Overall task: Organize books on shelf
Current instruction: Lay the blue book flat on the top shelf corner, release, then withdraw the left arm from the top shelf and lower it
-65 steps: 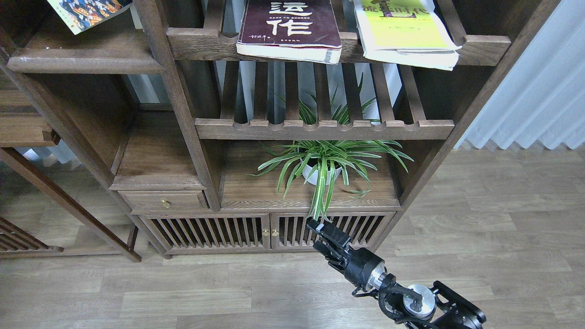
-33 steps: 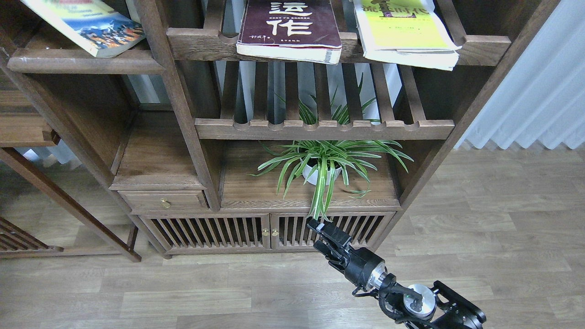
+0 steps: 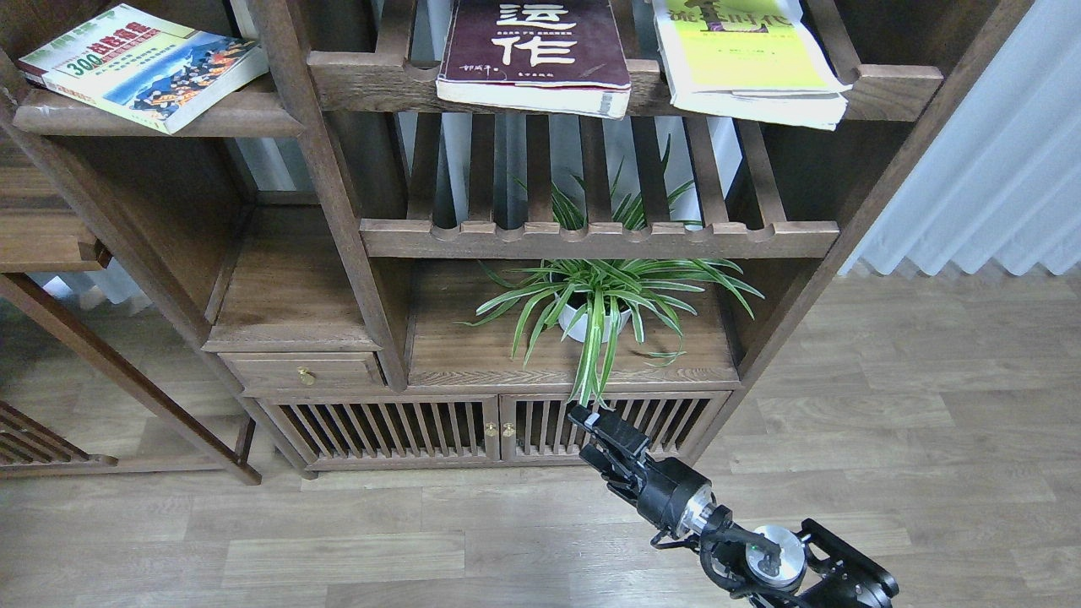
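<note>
Books: cream one [image 3: 139, 67] lies on the solid shelf [image 3: 160, 118]; maroon [image 3: 535, 52] and yellow [image 3: 747, 59] right of it remain; right gripper [image 3: 595, 435] seemingly empty, clench unclear.

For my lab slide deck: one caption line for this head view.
Three books on a wooden bookcase: cream book on the left shelf, maroon book and lime-yellow book on slats; right gripper low.

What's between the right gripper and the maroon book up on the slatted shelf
The right gripper hangs low by the cabinet doors. Above it stand the spider plant and the lower slatted shelf; the maroon book lies on the slatted shelf above that. A straight rise looks blocked; an approach from the front appears open.
</note>
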`<state>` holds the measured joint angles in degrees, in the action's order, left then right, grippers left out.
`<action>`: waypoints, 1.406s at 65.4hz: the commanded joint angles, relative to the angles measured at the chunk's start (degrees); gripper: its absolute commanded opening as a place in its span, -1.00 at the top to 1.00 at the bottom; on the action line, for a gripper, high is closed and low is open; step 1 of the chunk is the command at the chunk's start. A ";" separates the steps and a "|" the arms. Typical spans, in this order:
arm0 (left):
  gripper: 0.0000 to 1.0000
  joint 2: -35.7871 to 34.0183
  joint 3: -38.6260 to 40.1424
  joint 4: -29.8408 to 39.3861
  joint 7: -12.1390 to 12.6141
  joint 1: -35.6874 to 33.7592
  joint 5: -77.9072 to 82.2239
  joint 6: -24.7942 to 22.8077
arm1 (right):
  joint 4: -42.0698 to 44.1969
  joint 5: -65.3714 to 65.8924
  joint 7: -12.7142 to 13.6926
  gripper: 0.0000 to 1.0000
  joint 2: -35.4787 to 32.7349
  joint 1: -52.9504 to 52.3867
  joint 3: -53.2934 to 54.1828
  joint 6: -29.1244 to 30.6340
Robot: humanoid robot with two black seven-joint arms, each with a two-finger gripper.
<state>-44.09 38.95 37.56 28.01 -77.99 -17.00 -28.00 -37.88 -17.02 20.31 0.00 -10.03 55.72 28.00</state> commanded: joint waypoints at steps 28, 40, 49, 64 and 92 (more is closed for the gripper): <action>-1.00 -3.46 0.08 26.33 -0.01 3.46 -1.72 0.00 | 0.17 0.06 0.00 -0.98 0.00 0.54 -0.09 0.00; -1.00 -2.50 -0.10 28.18 -0.01 3.73 -1.72 0.00 | 0.17 0.06 0.00 -0.98 0.00 0.98 -0.09 0.00; -1.00 -0.21 -0.10 28.53 -0.01 3.81 -1.54 0.00 | 0.17 0.06 0.00 -0.98 0.00 1.15 0.00 0.00; -1.00 7.08 0.08 28.00 -0.01 5.92 -1.02 0.00 | 0.17 0.06 0.00 -0.98 0.00 1.50 0.00 0.00; -1.00 26.33 2.80 26.07 -0.01 5.66 -0.58 0.00 | 0.17 0.06 -0.09 -0.98 0.00 2.29 0.44 0.00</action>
<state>-21.51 41.45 63.81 27.99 -72.14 -17.67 -27.99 -37.70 -16.96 20.22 0.01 -8.30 55.89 28.00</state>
